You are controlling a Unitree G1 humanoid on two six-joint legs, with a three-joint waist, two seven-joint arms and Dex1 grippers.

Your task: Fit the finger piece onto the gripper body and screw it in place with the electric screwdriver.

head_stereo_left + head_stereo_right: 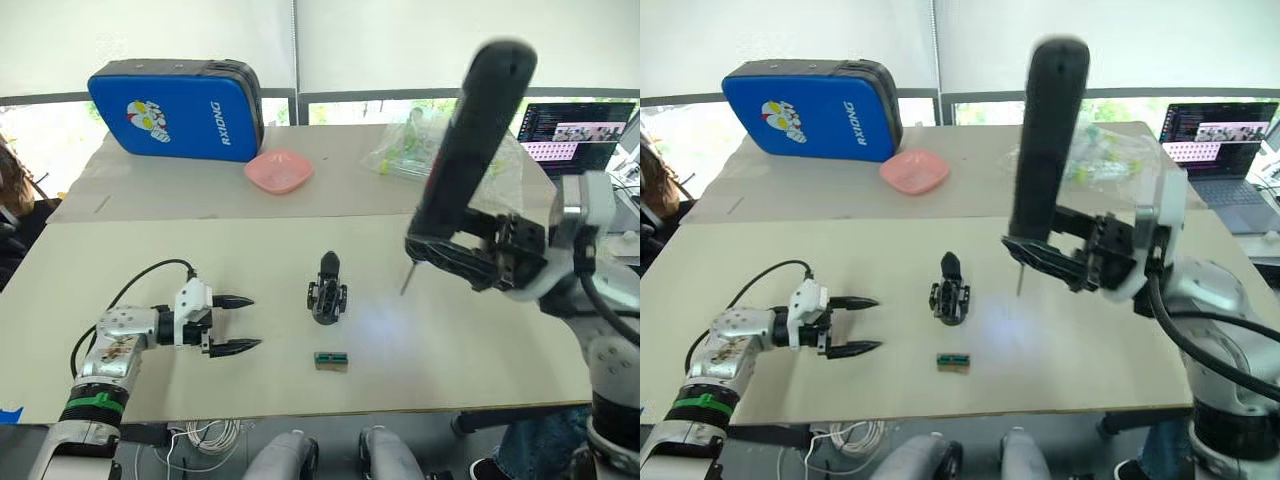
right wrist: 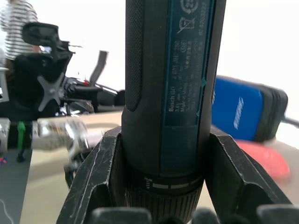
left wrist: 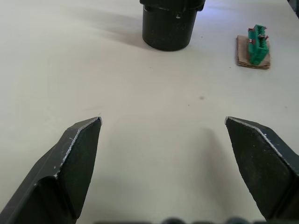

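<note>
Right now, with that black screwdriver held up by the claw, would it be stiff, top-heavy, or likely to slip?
The electric screwdriver looks rigid: a thick straight cylinder. It is probably top-heavy, since the right gripper clamps it low, near the bit, with most of the body above. Slipping seems unlikely, as the fingers hug it closely.

Bare table between left claw (image 1: 232, 323) and gripper body (image 1: 327, 297); green block (image 1: 331, 360) nearby.

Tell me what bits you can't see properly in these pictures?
- Gripper body: its top is cut off by the left wrist view's edge.
- Electric screwdriver: its bit is hidden below the right hand in the right wrist view.
- Screws on the gripper body: too small in the eye views.
</note>
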